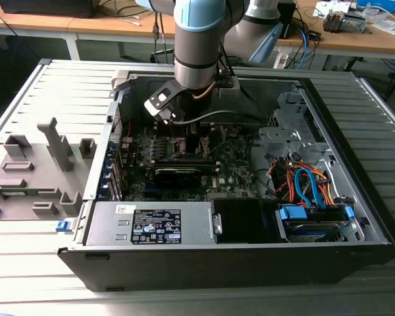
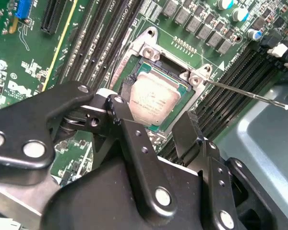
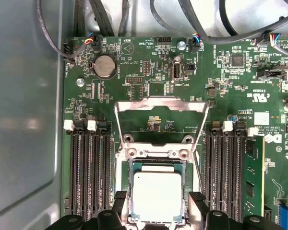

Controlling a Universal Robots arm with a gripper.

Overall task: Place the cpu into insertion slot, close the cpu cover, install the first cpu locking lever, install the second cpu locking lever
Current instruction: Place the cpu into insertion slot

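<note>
Inside an open computer case [image 1: 217, 266] lying flat on a grey slatted desk [image 1: 26, 263], a robot arm [image 1: 197, 39] reaches straight down over the green motherboard [image 1: 234, 174]. Power supply and drive cables crowd the near side of the case, so the arm works in the freer middle.

Both wrist views look down at the socket. The cpu [image 3: 157, 191], a small square chip with a pale metal top, lies flat within the socket's silver frame, its edges parallel to the frame's edges. The black jaws stand open, one finger [image 3: 121, 206] just outside each of two opposite sides of the chip. Whether either finger touches the chip's edge cannot be told.

The cpu cover [image 3: 161, 105], a thin metal frame with a square opening, is swung back on its hinge, away from the chip, leaving the socket uncovered. In the second wrist view a thin lever rod [image 2: 245, 93] juts out free from one socket corner, over the neighbouring slots.

Rows of long black memory slots [image 3: 89, 177] run close along both sides of the socket, leaving only narrow strips of board beside the fingers.
</note>
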